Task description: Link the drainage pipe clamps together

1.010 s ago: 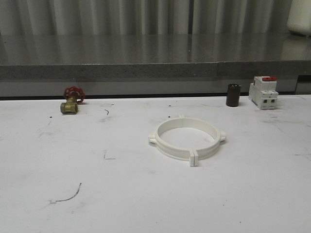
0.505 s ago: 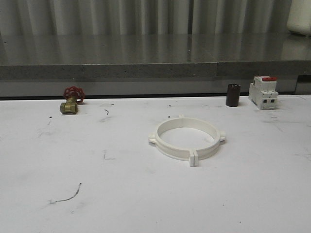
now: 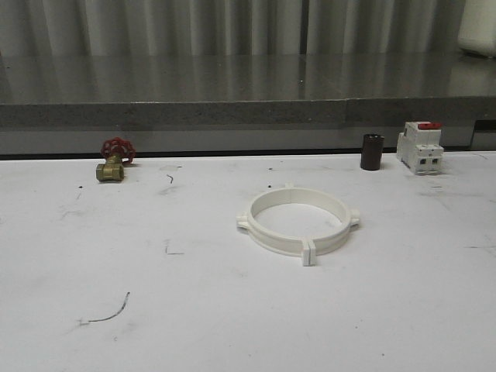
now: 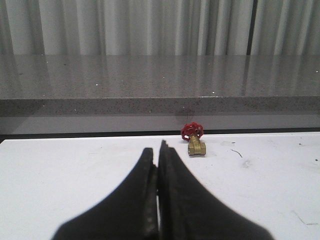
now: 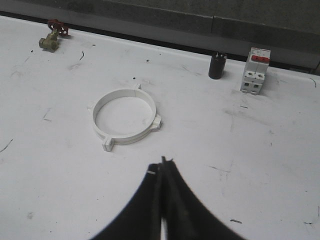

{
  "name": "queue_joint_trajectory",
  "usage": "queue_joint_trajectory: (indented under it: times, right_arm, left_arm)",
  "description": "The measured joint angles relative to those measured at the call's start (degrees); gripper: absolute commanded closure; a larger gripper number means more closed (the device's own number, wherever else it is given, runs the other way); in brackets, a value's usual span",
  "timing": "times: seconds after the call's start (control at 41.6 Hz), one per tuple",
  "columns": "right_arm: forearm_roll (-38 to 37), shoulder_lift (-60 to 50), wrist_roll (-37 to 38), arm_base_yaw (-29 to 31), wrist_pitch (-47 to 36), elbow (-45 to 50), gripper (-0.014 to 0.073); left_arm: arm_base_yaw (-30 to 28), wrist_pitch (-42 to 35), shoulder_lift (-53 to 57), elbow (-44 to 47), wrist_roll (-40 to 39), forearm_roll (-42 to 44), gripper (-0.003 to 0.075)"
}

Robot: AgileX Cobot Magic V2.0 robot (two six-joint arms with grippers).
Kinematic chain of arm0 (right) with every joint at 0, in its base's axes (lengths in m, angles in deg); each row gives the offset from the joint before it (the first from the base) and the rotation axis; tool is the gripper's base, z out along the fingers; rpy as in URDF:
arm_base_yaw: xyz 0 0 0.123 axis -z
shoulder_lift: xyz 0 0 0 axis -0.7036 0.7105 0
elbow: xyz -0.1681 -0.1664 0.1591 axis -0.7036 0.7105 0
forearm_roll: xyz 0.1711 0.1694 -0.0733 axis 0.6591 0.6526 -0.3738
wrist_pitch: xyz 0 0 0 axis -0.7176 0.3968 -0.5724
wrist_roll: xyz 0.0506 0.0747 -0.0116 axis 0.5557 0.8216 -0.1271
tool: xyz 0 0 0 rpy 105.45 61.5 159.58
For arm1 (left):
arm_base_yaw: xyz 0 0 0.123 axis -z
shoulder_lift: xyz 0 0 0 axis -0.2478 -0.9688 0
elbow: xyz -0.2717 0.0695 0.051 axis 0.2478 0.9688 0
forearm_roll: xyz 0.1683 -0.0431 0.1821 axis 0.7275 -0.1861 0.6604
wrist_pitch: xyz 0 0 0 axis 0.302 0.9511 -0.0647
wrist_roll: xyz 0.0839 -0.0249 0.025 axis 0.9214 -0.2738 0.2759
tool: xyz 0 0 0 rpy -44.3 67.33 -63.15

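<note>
Drainage pipe clamps [image 3: 298,219] joined, far seam hard to make out

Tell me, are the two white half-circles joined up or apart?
Joined. The white half-circles make one closed ring lying flat on the table, their end tabs meeting at front and back.

Bare table [image 3: 155,310] lies open all around the joined drainage pipe clamps [image 3: 297,219], while the brass valve [image 3: 113,162], dark cylinder [image 3: 372,152] and circuit breaker [image 3: 420,147] stand along the far edge, well apart.
</note>
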Motion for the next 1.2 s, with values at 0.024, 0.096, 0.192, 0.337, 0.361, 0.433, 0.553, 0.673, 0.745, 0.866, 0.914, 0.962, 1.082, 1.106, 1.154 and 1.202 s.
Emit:
queue_joint_trajectory:
  times: [0.024, 0.096, 0.192, 0.337, 0.361, 0.433, 0.553, 0.673, 0.745, 0.866, 0.914, 0.962, 1.082, 1.106, 1.154, 1.202]
  right_arm:
    - [0.0, 0.0, 0.0, 0.0, 0.0, 0.0, 0.0662]
    - [0.0, 0.0, 0.0, 0.0, 0.0, 0.0, 0.0662]
    - [0.0, 0.0, 0.0, 0.0, 0.0, 0.0, 0.0662]
    - [0.0, 0.0, 0.0, 0.0, 0.0, 0.0, 0.0662]
    - [0.0, 0.0, 0.0, 0.0, 0.0, 0.0, 0.0662]
    - [0.0, 0.0, 0.0, 0.0, 0.0, 0.0, 0.0662]
    - [0.0, 0.0, 0.0, 0.0, 0.0, 0.0, 0.0662]
    - [0.0, -0.4, 0.0, 0.1, 0.0, 0.3, 0.0662]
    - [-0.6, -2.0, 0.0, 1.7, -1.2, 1.7, 0.0662]
    - [-1.3, -9.2, 0.0, 7.8, -7.4, 9.5, 0.0662]
    - [-1.3, -12.3, 0.0, 10.2, -10.8, 13.1, 0.0662]
    - [-1.4, -15.7, 0.0, 12.1, -13.9, 17.4, 0.0662]
    - [-1.4, -22.5, 0.0, 14.9, -20.9, 26.0, 0.0662]
    - [-1.4, -23.4, 0.0, 15.1, -22.2, 27.7, 0.0662]
    - [-1.3, -25.6, 0.0, 15.4, -24.0, 30.2, 0.0662]
    - [-1.3, -27.6, 0.0, 15.5, -26.2, 33.1, 0.0662]
  left_arm:
    - [0.0, 0.0, 0.0, 0.0, 0.0, 0.0, 0.0741]
    - [0.0, 0.0, 0.0, 0.0, 0.0, 0.0, 0.0741]
    - [0.0, 0.0, 0.0, 0.0, 0.0, 0.0, 0.0741]
    - [0.0, 0.0, 0.0, 0.0, 0.0, 0.0, 0.0741]
    - [0.0, 0.0, 0.0, 0.0, 0.0, 0.0, 0.0741]
    - [0.0, 0.0, 0.0, 0.0, 0.0, 0.0, 0.0741]
    - [0.0, 0.0, 0.0, 0.0, 0.0, 0.0, 0.0741]
    - [0.0, 0.0, 0.0, 0.0, 0.0, 0.0, 0.0741]
    - [0.0, 0.0, 0.0, 0.0, 0.0, 0.0, 0.0741]
    - [0.0, 0.1, 0.0, 0.0, 0.0, 0.1, 0.0741]
    - [0.0, 0.1, 0.0, 0.0, 0.0, 0.1, 0.0741]
    - [0.0, 0.1, 0.0, 0.0, 0.0, 0.1, 0.0741]
    - [0.0, 0.1, 0.0, 0.0, 0.0, 0.1, 0.0741]
    - [0.0, 0.1, 0.0, 0.0, 0.0, 0.1, 0.0741]
    - [0.0, 0.1, 0.0, 0.0, 0.0, 0.1, 0.0741]
    - [0.0, 0.1, 0.0, 0.0, -0.1, 0.1, 0.0741]
